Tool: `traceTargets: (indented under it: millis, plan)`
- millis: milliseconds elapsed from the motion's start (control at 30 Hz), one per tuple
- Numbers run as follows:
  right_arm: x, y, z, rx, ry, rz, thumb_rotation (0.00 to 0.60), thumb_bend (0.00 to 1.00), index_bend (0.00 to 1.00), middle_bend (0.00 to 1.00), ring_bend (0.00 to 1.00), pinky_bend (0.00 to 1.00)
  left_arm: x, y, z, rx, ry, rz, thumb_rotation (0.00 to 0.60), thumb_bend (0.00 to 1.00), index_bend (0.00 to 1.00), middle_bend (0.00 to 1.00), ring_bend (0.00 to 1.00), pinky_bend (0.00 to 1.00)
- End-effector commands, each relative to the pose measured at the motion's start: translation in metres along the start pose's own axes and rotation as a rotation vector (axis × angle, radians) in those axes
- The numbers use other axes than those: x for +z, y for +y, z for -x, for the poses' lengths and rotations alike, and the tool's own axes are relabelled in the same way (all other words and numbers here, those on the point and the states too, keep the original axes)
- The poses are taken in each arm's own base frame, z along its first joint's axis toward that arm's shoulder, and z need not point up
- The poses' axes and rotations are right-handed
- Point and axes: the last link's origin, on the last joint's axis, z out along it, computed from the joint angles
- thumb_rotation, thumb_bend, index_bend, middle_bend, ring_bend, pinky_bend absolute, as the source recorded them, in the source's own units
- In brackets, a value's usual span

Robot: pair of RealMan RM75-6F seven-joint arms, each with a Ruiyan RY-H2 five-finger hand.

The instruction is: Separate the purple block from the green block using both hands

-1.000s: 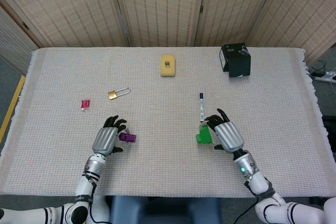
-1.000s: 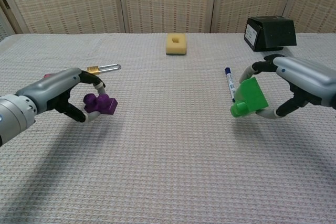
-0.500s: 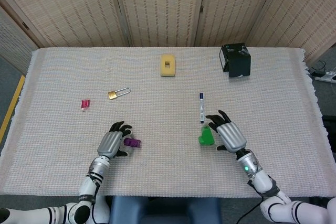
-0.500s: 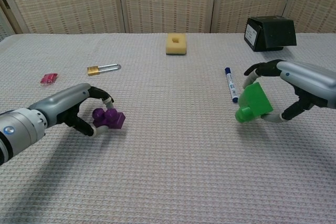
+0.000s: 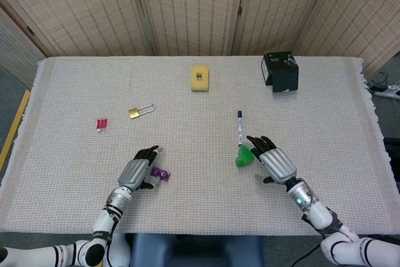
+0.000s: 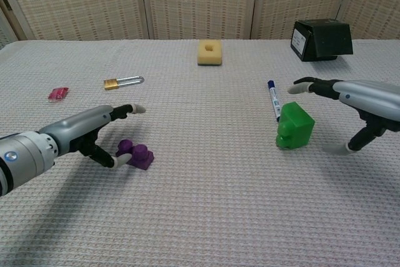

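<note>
The purple block (image 5: 160,174) (image 6: 135,154) lies on the cloth at the near left, apart from the green block. My left hand (image 5: 139,168) (image 6: 94,129) hovers just left of it with fingers spread and nothing held. The green block (image 5: 244,156) (image 6: 294,125) stands on the cloth at the near right, beside the pen. My right hand (image 5: 273,161) (image 6: 353,101) is open just right of the green block, fingers spread, thumb low near the cloth, not touching it.
A blue-capped pen (image 5: 239,126) (image 6: 274,99) lies just behind the green block. A brass padlock (image 5: 141,111) (image 6: 122,82) and a small pink item (image 5: 102,124) (image 6: 58,94) lie at the left. A yellow sponge (image 5: 199,77) (image 6: 209,52) and a black box (image 5: 280,70) (image 6: 321,39) sit at the back.
Both hands lowered their blocks to the cloth and let go. The fingers have spread open and drawn back from the purple and green blocks.
</note>
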Motion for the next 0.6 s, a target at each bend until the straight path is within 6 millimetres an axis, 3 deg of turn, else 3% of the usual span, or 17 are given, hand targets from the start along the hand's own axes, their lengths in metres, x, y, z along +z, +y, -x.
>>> traceTargets:
  millis: [33,167,333,467,600]
  plan:
    - [-0.004,-0.003,-0.012,0.007,0.037,-0.02,0.6,0.3,0.0,0.0,0.0,0.0,-0.002,0.004,-0.006,-0.004,0.015,0.019,0.6,0.43,0.01,0.04,0.0,0.0]
    - [-0.015,-0.006,-0.039,-0.003,0.131,-0.05,0.6,0.3,0.0,0.0,0.0,0.0,-0.007,0.008,-0.024,0.058,0.079,0.069,0.6,0.43,0.02,0.03,0.0,0.0]
    - [-0.058,0.007,-0.064,-0.165,0.153,0.058,0.6,0.3,0.0,0.0,0.0,0.0,-0.031,-0.003,-0.055,0.137,0.131,0.09,0.6,0.44,0.05,0.02,0.0,0.0]
    - [-0.096,0.012,-0.062,-0.261,0.194,0.228,0.6,0.3,0.0,0.0,0.0,0.0,-0.066,-0.036,-0.079,0.286,0.231,0.066,0.6,0.44,0.06,0.01,0.0,0.0]
    - [-0.117,0.011,-0.05,-0.301,0.26,0.29,0.6,0.3,0.0,0.0,0.0,0.0,-0.104,-0.078,-0.089,0.381,0.289,-0.017,0.6,0.44,0.08,0.01,0.0,0.0]
